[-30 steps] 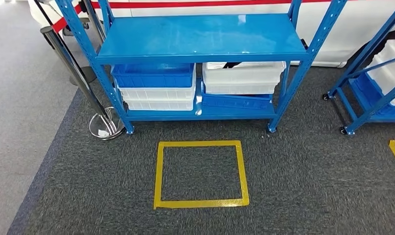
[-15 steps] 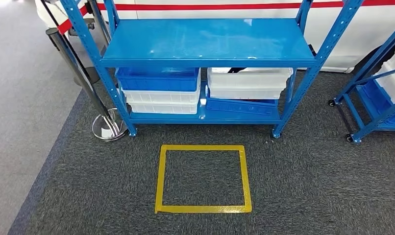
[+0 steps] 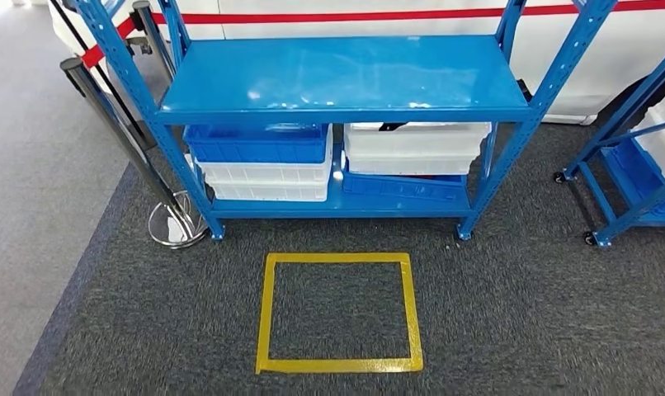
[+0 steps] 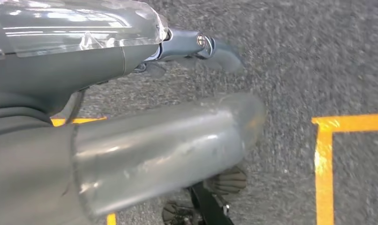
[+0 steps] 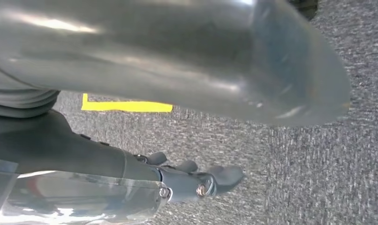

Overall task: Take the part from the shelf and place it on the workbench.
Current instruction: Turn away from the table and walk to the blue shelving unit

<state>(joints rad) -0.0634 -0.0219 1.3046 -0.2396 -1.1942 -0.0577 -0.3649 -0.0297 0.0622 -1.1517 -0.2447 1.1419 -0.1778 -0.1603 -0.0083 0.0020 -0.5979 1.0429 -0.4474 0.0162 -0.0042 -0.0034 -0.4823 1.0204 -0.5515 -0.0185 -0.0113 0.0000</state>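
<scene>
Both hands, left hand [image 4: 196,47] and right hand [image 5: 196,180], hang empty, fingers loosely apart, over carpet. Shelf [image 3: 337,74] stands beyond the yellow square [image 3: 339,312]; judged an approach stage.

1. The shelf [image 3: 337,78] deck hides the back of the white bin [image 3: 416,147]; a dark thing inside is too covered to tell.
2. The second rack [image 3: 634,165] is cut off by the edge.
3. Both wrist views are blurred.
</scene>
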